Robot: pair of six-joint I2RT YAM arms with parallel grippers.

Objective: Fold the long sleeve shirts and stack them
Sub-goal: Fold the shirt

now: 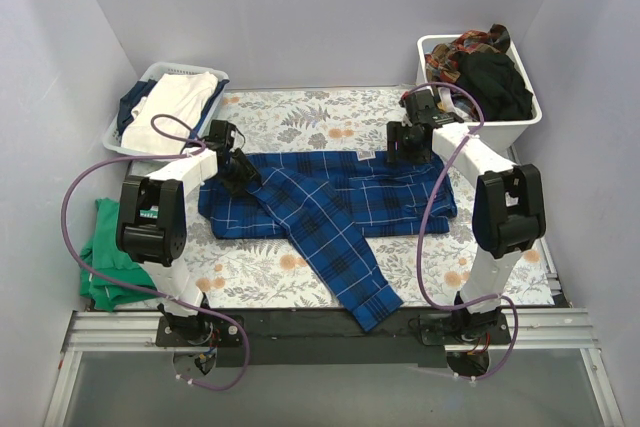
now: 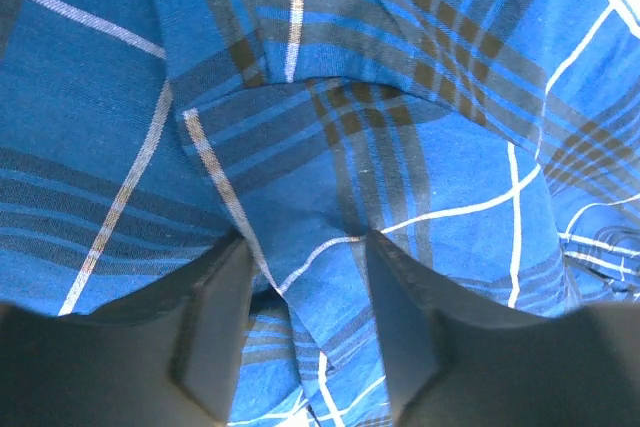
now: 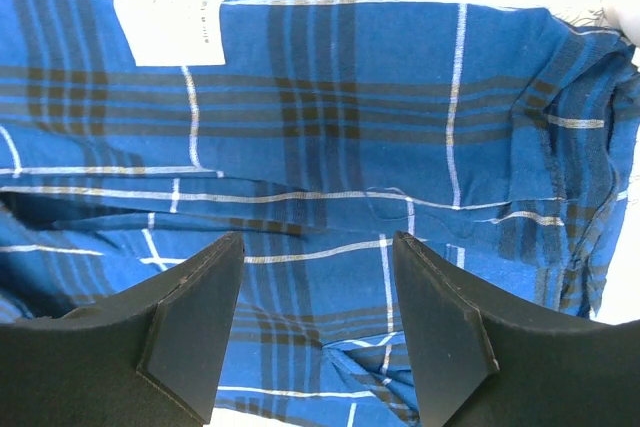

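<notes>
Top external: shirt (image 1: 340, 192), floral cloth (image 1: 300, 112), walls (image 1: 300, 7)

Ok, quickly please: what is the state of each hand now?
Left hand: open, a fold of the blue plaid shirt between its fingers.
Right hand: open over the shirt, holding nothing.

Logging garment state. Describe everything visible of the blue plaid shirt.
The blue plaid shirt is soft cloth, dark blue with white grid lines, wrinkled mid-table on the floral cloth. One sleeve trails to the near edge; a white label shows at its far edge. The left end effector and right end effector sit open over it.
</notes>
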